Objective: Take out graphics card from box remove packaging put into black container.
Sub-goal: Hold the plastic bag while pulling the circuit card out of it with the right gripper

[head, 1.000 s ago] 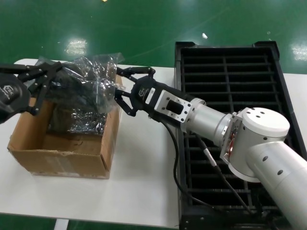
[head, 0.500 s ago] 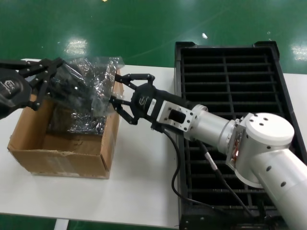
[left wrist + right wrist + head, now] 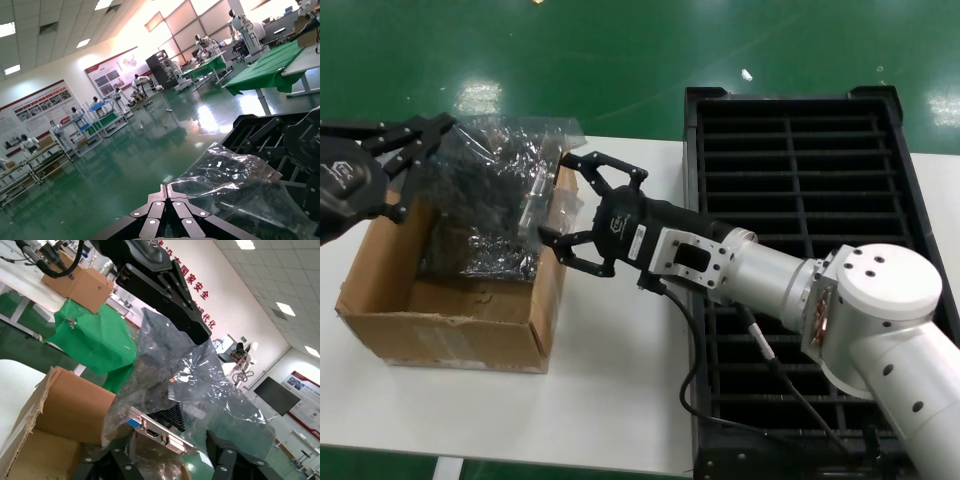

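- Black plastic, the slotted black container (image 3: pixel 800 200) lies on the robot's right side of the white table (image 3: pixel 610 390), its divided slots open upward; it seems set there so the bare card can be dropped in once unwrapped.
- Brown corrugated box (image 3: pixel 450 300) stands just beside the container on the robot's left, top open, with more shiny bagged bundles (image 3: pixel 485 255) lying inside (their contents cannot be made out).
- Crinkly grey packaging (image 3: pixel 495 180) hangs above the box's far side, stretched between the two arms, so that, as I judge it, one gripper can anchor the bag while the other pulls.
- Left gripper (image 3: pixel 415 160) pinches the bag's end over the box's left wall, its jaws closed on the plastic.
- Right gripper (image 3: pixel 565 215) reaches in from the container side with its jaws spread wide around the bag's other end, not clamped on it.
- Inside the bag the graphics card (image 3: pixel 160 427) rides above the box, its long axis running roughly across from arm to arm; the silver bracket with its blue and white ports faces the right gripper.
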